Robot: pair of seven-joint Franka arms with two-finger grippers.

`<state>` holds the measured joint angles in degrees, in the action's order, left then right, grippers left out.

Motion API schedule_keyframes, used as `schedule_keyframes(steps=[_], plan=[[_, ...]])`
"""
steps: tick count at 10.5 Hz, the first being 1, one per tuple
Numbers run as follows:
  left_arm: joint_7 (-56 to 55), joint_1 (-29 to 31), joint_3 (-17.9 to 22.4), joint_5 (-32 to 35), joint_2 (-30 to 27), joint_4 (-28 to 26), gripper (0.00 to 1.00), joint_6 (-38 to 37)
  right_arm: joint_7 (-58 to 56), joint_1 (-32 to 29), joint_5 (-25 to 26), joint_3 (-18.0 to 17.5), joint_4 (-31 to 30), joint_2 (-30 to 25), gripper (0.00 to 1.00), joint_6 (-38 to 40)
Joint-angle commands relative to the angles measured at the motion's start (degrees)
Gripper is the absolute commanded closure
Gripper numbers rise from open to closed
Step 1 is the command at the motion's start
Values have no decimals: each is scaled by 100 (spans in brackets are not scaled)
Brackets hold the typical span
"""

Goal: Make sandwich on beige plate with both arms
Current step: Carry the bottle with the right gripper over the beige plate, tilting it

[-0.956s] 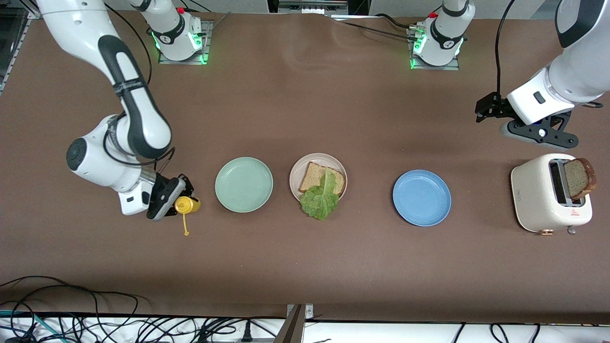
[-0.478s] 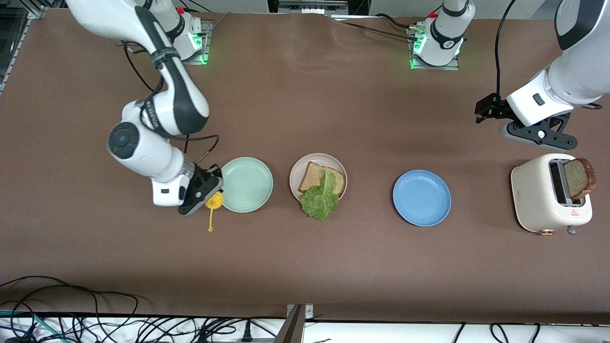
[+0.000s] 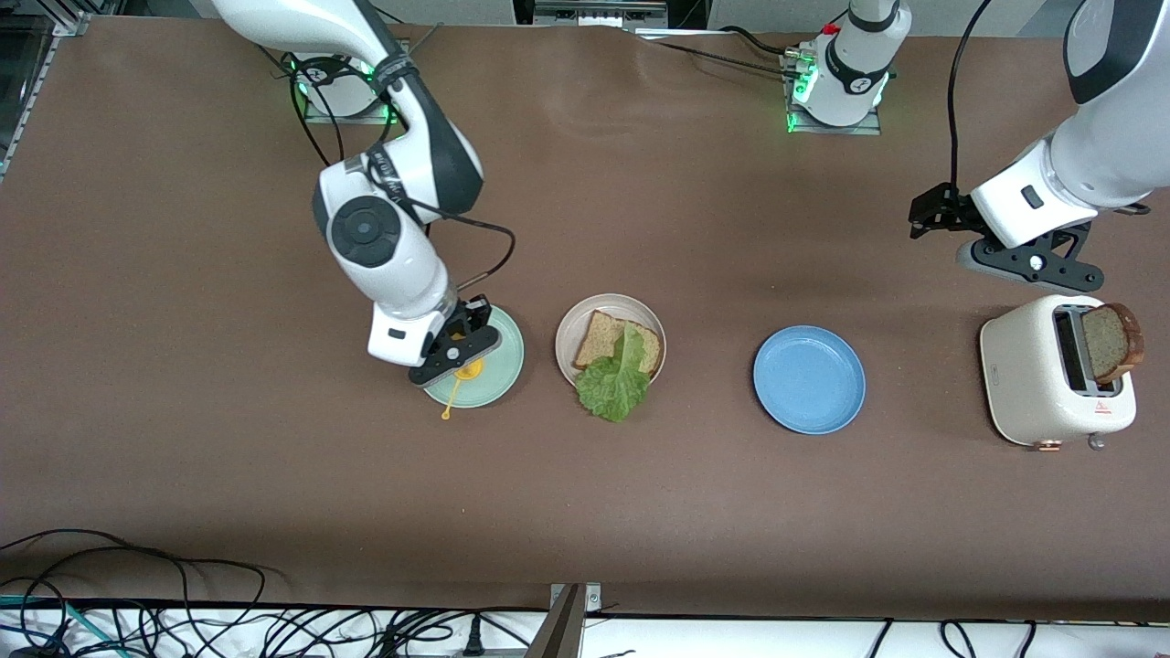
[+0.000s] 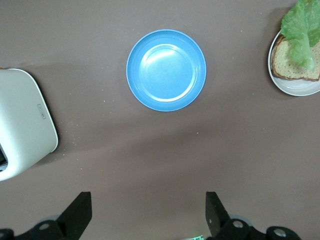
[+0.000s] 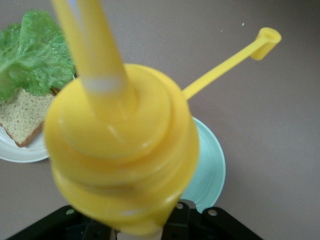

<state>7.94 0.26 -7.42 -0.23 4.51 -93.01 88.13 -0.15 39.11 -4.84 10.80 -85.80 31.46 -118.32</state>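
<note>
I've got the right gripper [image 3: 454,350] clamped on a yellow mustard bottle [image 3: 468,369], nozzle up over the mint-green plate [image 3: 498,361], likely heading for the open sandwich [image 3: 617,352] on the beige plate [image 3: 569,329]. The left gripper [image 3: 923,217] waits, fingers apart, near the toaster [image 3: 1024,384]. The front and right wrist views show the bottle's cap tether [image 5: 227,62].
</note>
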Motion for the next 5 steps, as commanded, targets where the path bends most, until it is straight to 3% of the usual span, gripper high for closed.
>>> schedule_keyframes(steps=[1,4,5], plan=[[-38,53,-14,-144,14,3,0,-32,751,675,97,554,887,587,100,650],[-38,44,-14,-144,32,2,0,-24,920,1597,97,1448,2081,1640,100,1572],[-38,44,-14,-144,32,3,0,-24,920,1774,106,1582,2216,1879,100,1654]])
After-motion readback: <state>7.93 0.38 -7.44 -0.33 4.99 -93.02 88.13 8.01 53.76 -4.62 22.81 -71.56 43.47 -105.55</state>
